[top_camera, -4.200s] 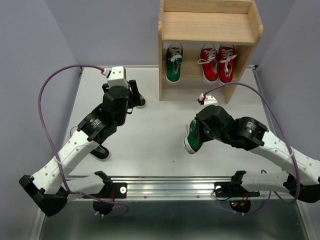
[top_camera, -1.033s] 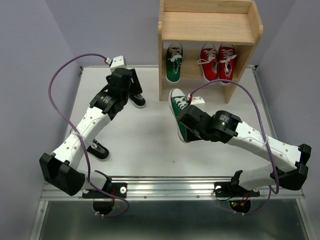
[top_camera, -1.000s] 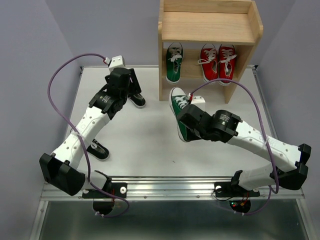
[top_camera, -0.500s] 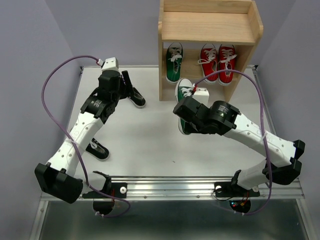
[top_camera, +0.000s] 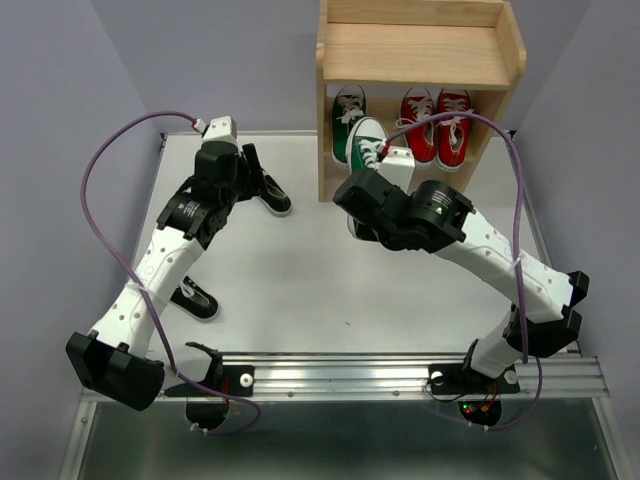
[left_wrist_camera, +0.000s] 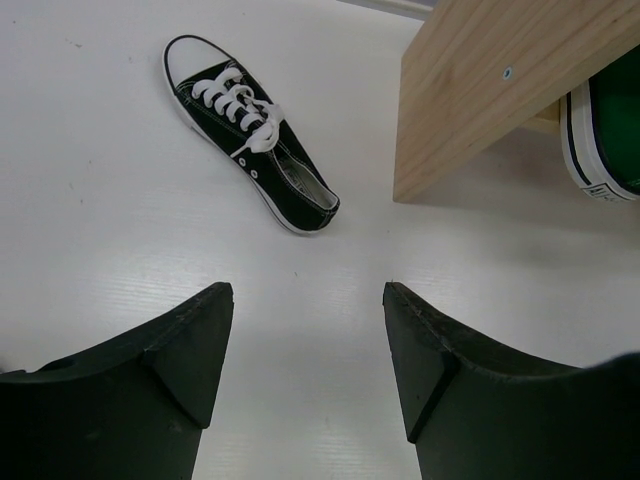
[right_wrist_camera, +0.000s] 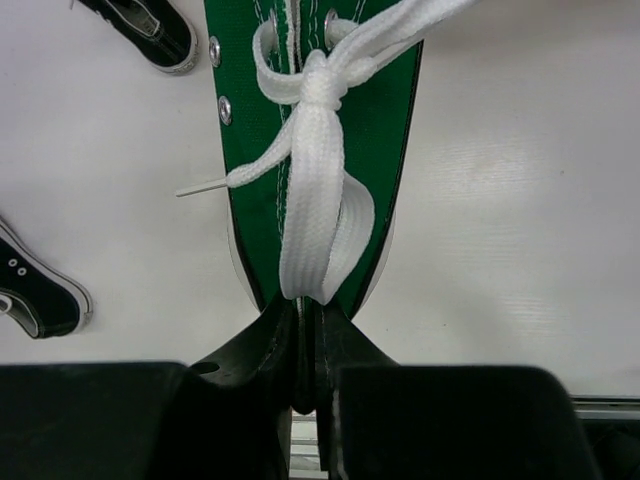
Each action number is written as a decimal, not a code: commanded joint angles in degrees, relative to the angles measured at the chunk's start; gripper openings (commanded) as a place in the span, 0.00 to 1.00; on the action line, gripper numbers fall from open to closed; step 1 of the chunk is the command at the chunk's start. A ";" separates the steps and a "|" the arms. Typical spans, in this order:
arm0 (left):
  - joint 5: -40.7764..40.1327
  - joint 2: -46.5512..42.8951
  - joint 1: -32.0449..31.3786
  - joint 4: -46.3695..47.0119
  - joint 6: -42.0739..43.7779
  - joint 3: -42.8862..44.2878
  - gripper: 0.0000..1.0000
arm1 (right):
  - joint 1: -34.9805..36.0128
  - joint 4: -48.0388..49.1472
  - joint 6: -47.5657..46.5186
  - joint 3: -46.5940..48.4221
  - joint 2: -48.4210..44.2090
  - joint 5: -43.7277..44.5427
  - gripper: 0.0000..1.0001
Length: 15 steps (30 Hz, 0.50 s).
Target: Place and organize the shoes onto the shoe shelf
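The wooden shoe shelf [top_camera: 420, 52] stands at the back. Its lower tier holds one green shoe [top_camera: 346, 112] and a red pair [top_camera: 435, 122]. My right gripper [top_camera: 362, 200] is shut on the heel of a second green shoe [top_camera: 367, 138], whose toe points at the shelf's lower opening beside the first green one. In the right wrist view the shoe [right_wrist_camera: 380, 120] hangs from the right gripper [right_wrist_camera: 308, 322]. My left gripper [left_wrist_camera: 308, 300] is open over bare table, short of a black shoe [left_wrist_camera: 250, 130] lying beside the shelf's side panel [left_wrist_camera: 490, 90].
A second black shoe [top_camera: 195, 298] lies on the table near the left arm's forearm. The shelf's top tier [top_camera: 415, 55] holds nothing. Purple cables loop above both arms. A metal rail [top_camera: 340, 370] runs along the near edge.
My right arm has carried the green shoe up from mid-table toward the shelf's lower opening. My left gripper shifted slightly left near the black shoe, still open.
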 commanded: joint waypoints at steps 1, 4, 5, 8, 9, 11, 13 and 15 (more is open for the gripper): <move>0.03 -1.94 0.31 -0.05 0.70 3.53 0.72 | -0.21 0.05 1.31 3.21 0.64 7.91 0.01; 0.47 -2.56 0.31 0.74 1.23 3.17 0.72 | -0.21 0.14 2.28 0.59 -0.67 10.02 0.01; 0.30 -2.74 0.31 0.65 1.23 3.35 0.72 | -0.21 0.40 2.45 -0.04 -1.11 11.24 0.01; -0.58 -3.26 0.31 0.56 1.23 2.83 0.73 | -0.21 1.28 2.28 -1.27 -2.87 11.87 0.01; -0.59 -3.27 0.31 0.74 1.23 2.65 0.73 | -0.21 1.46 2.54 -1.97 -3.31 12.05 0.01; -0.67 -3.00 0.31 0.83 1.23 2.47 0.73 | -0.21 2.07 2.72 -4.52 -4.98 12.57 0.01; -0.50 -2.91 0.31 0.92 1.14 2.38 0.73 | -0.21 3.91 1.23 -5.93 -5.77 12.31 0.01; -0.06 -2.74 0.31 1.09 1.14 2.38 0.73 | -0.21 5.23 -2.09 -5.76 -5.51 12.66 0.01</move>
